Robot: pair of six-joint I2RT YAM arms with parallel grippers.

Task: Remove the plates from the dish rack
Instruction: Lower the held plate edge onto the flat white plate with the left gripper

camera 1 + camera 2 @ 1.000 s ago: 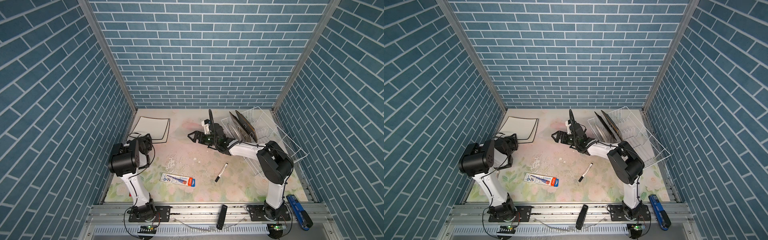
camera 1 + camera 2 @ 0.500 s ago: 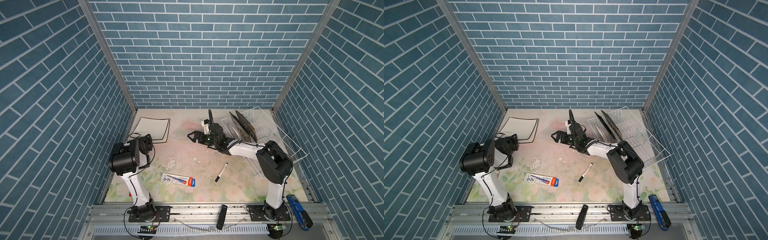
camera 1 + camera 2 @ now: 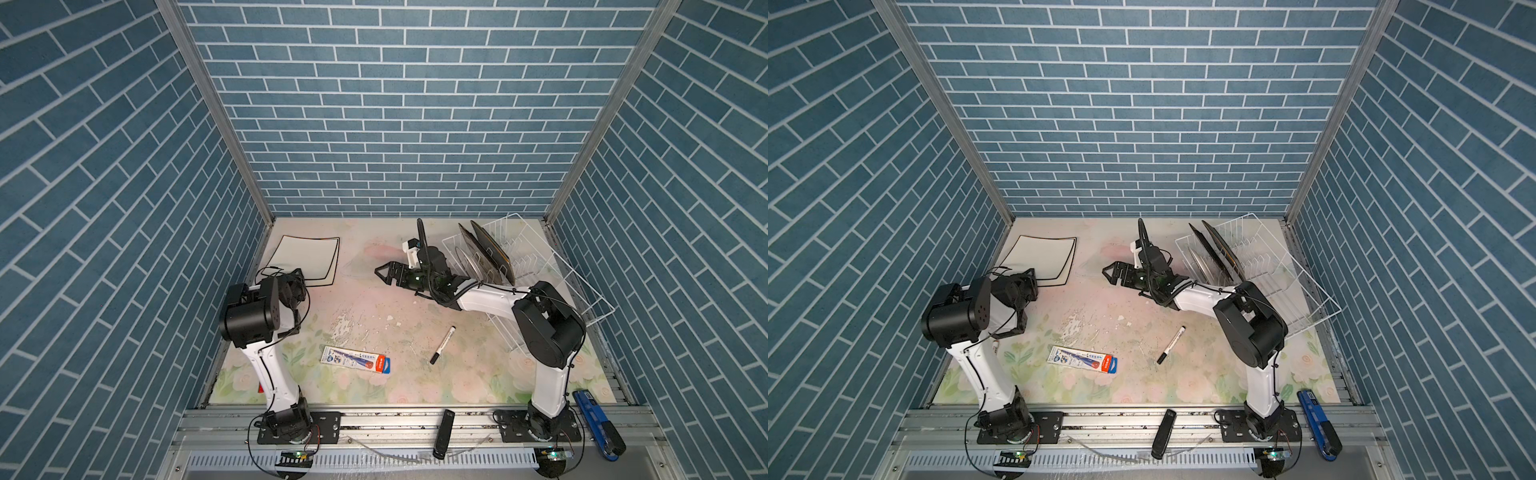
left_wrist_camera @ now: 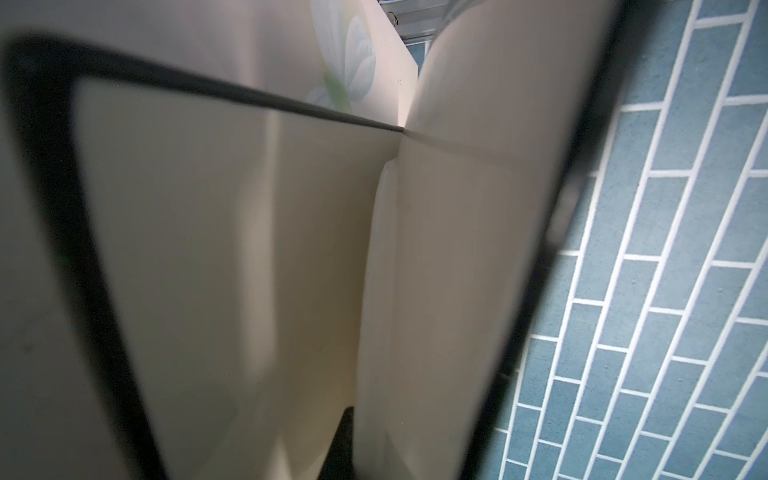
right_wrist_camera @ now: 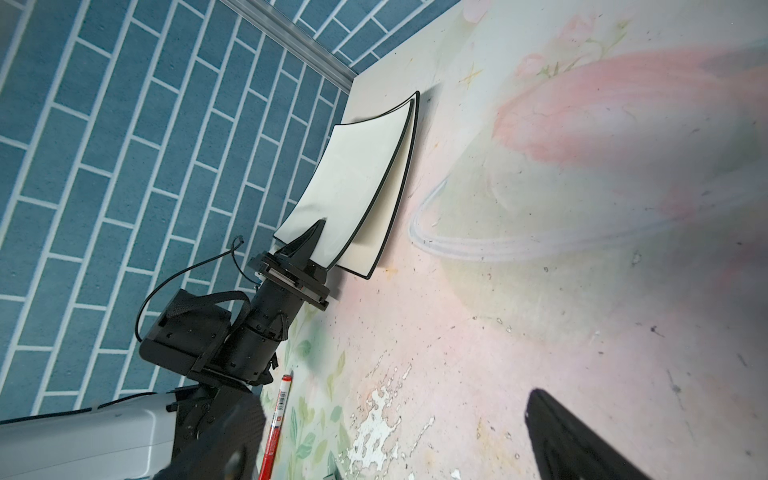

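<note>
One pinch from the left gripper point(image 5: 316, 235) holds the upper plate point(image 5: 357, 174), best lowered flat onto the lower plate point(image 5: 395, 208); right gripper point(image 3: 382, 275) gapes empty.

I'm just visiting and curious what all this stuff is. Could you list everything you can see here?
white black-rimmed plates: two, far left of the table; upper plate tilted, lower plate lying flat.
dish rack: one, white wire, far right.
smaller round plate: one, pale, on edge in the rack.
larger dark plates: two, on edge in the rack.
marker: one, black and white, mid-table.
pen pack: one, blue, white and red, front centre.
red pen: one, beside the left arm.
black bar-shaped device: one, front rail.
blue tool: one, front rail, right.
table: one, pale floral.
left gripper: one, black, shut on the upper plate.
right gripper: one, black, open, empty, mid-table.
</note>
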